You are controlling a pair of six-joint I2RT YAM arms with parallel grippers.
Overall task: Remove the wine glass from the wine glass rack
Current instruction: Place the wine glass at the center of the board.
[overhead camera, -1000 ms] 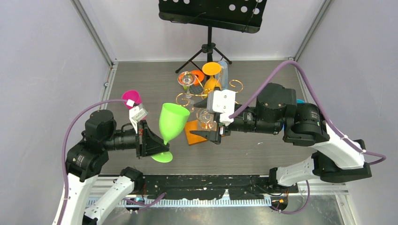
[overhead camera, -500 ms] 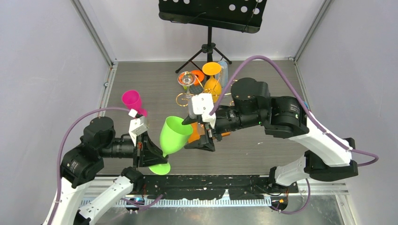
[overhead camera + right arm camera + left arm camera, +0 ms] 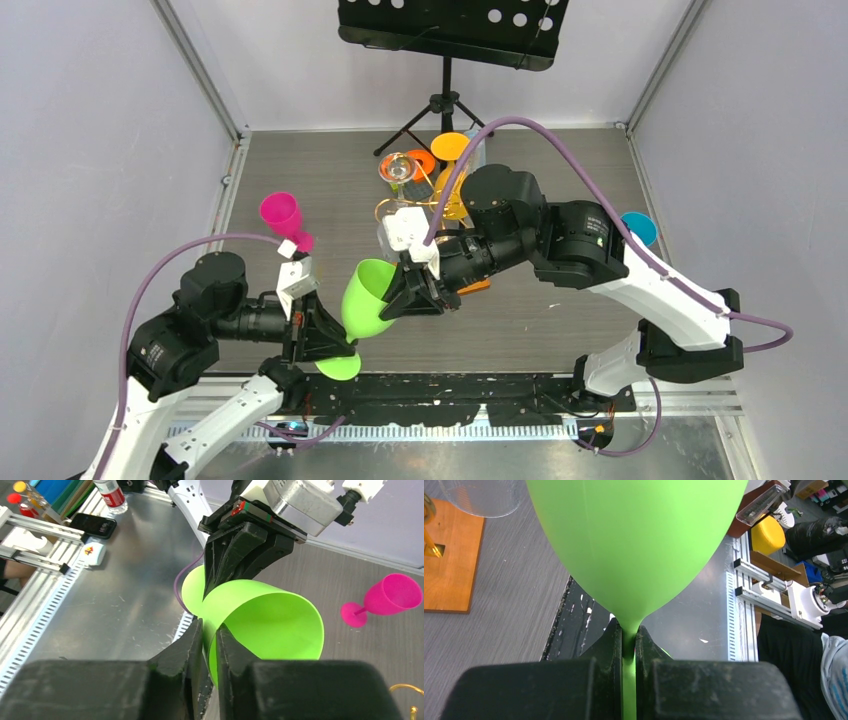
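Observation:
A green wine glass [image 3: 368,296] tilts in the air near the table's front edge, off the wine glass rack [image 3: 384,208]. My left gripper [image 3: 345,343] is shut on its thin stem [image 3: 629,645], just below the bowl [image 3: 634,540]. My right gripper [image 3: 397,303] has reached in from the right. Its jaws have closed over the bowl's rim [image 3: 270,620], one finger [image 3: 192,640] outside and the other inside. Behind the right arm, the rack's gold wire arms carry a clear glass [image 3: 397,168] and orange glasses [image 3: 450,148]. The left wrist view shows its orange base [image 3: 446,565].
A pink glass [image 3: 282,213] lies on the table at the left, and a blue cup [image 3: 638,228] shows behind the right arm. A black music stand [image 3: 447,30] on a tripod stands at the back. The black arm-mount rail [image 3: 430,385] runs along the near edge.
My right arm swung left from the rack to the green glass and closed its jaws on the rim. My left arm drew the glass slightly nearer the front edge.

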